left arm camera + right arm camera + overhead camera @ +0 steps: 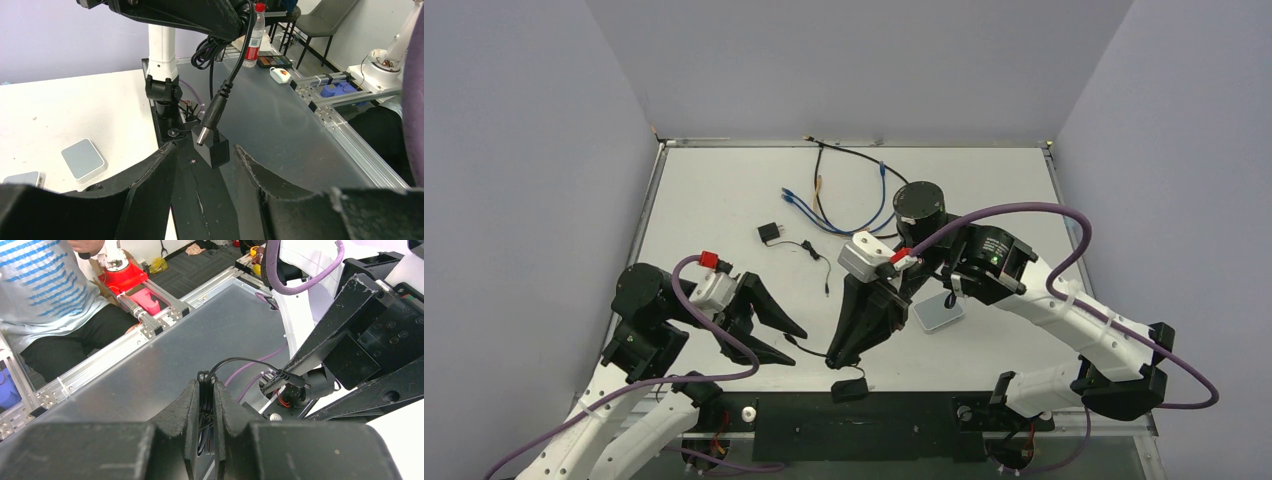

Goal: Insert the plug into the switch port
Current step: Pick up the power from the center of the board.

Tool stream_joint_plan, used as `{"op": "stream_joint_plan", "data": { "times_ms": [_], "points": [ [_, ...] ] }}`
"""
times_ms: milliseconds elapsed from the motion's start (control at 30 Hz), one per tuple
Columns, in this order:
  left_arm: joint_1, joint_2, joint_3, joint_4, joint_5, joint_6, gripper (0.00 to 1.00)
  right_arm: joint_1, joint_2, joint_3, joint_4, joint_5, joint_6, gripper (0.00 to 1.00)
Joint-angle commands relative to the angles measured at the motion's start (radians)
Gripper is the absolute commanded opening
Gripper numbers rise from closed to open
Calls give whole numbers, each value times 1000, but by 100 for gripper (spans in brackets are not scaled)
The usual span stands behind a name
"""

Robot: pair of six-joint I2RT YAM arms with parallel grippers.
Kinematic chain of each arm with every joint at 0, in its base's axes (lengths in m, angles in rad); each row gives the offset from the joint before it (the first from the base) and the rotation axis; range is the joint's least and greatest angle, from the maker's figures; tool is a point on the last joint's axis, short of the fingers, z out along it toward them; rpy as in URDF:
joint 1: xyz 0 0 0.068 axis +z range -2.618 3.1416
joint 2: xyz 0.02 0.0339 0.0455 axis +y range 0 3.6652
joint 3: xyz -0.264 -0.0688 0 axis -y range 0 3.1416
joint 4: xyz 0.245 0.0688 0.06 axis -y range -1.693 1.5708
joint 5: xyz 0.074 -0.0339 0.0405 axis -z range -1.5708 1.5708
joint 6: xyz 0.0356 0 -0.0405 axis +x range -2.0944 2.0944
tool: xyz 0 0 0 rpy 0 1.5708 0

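The left gripper point(800, 348) stands partly open, with the plug point(214, 114) hanging in the gap between its fingers. The right gripper point(206, 385) is pinched tight on the plug's black cable point(235, 360). Seen from above, the white switch box point(937, 313) lies flat at its 2 o'clock, apart from the plug.

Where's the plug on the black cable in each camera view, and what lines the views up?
Top external: plug low centre, between the claw tips.
Left wrist: plug centre, hanging tip down beyond the open left claw.
Right wrist: plug right of centre, ending the cable arc.
Shared landmark: the right claw, shut on the cable, in all three.
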Motion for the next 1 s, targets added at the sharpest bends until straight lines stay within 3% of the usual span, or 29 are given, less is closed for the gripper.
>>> {"op": "stream_joint_plan", "data": {
  "times_ms": [0,967],
  "points": [
    [-5,-4,45,-16,16,30,42,9,12,-9,55,-37,-8,0],
    [-5,-15,56,-73,9,80,35,-6,-64,-114,56,-22,-34,0]
  ]
}}
